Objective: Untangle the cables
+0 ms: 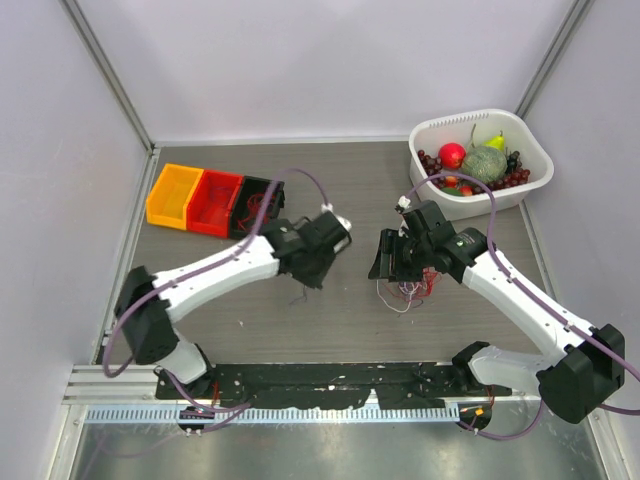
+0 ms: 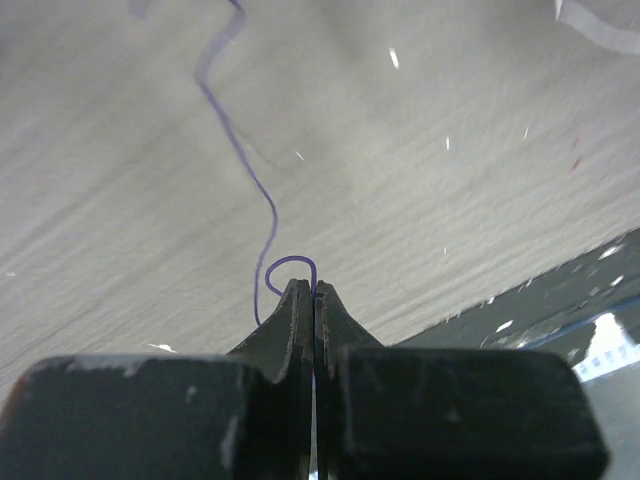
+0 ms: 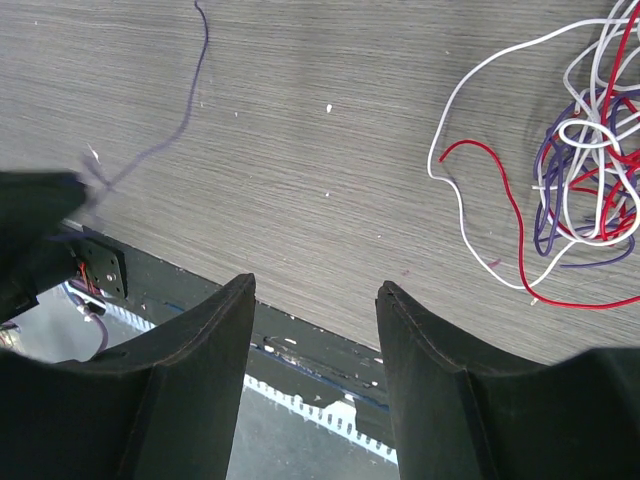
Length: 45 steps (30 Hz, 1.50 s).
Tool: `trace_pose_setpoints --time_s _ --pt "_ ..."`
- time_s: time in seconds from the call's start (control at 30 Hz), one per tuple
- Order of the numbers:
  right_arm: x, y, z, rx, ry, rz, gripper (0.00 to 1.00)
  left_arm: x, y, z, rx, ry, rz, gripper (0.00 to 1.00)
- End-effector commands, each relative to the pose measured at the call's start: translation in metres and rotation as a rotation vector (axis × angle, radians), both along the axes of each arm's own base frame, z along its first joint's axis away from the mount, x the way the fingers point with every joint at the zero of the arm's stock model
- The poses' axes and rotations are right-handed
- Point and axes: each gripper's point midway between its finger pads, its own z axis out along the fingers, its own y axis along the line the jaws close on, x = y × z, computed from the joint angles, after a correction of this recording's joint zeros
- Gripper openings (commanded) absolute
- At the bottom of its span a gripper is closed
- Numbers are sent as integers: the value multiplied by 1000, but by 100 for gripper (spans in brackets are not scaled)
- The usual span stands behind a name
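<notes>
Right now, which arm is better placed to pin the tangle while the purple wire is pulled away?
Probably the right. The right gripper is open and empty, and the tangle lies close beside it. The left gripper is shut on the purple wire, away from the tangle.

The top camera hangs high above and behind the arms and looks steeply down. It takes in the whole tabletop, with the arm bases at 6 o'clock and the white basket at 1 o'clock.

The left wrist camera sits right behind the left jaws, well above the surface. It looks along them steeply downward, and they fill its 6 o'clock.

The right wrist camera also stands well above the surface and faces down past the right jaws at 6 o'clock, with the cables at 3 o'clock.

Both wrist views share a thin purple wire. The top view shows the same cables just right of centre.
</notes>
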Motion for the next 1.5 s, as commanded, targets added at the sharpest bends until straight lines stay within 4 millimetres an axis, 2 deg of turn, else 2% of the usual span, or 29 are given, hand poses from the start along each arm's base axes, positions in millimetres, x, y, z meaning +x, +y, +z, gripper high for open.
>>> trace_pose_setpoints --time_s 0.0,0.17,0.4,0.7,0.77,0.93,1.03,1.23,1.37,1.47 --pt "13 4 17 16 -67 2 57 47 21 79 -180 -167 178 0" --pt "16 5 19 10 -70 12 57 85 43 148 -349 -291 289 0" --pt "18 7 24 2 -68 31 56 140 92 223 -461 -465 462 0" --pt "22 8 23 -20 -51 50 56 185 163 317 -553 -779 656 0" --pt "20 10 24 -16 -32 59 56 194 176 331 -547 -824 678 0" --pt "20 11 21 -23 -28 80 56 220 200 345 -472 -904 709 0" --pt "19 9 17 -40 -12 89 56 233 207 351 -463 -927 723 0" --pt "20 7 25 -42 -28 83 56 264 211 344 -467 -929 732 0" --pt "21 0 19 -69 -20 64 56 289 228 332 -446 -937 764 0" --pt "19 4 19 -52 3 60 56 302 241 319 -467 -909 802 0"
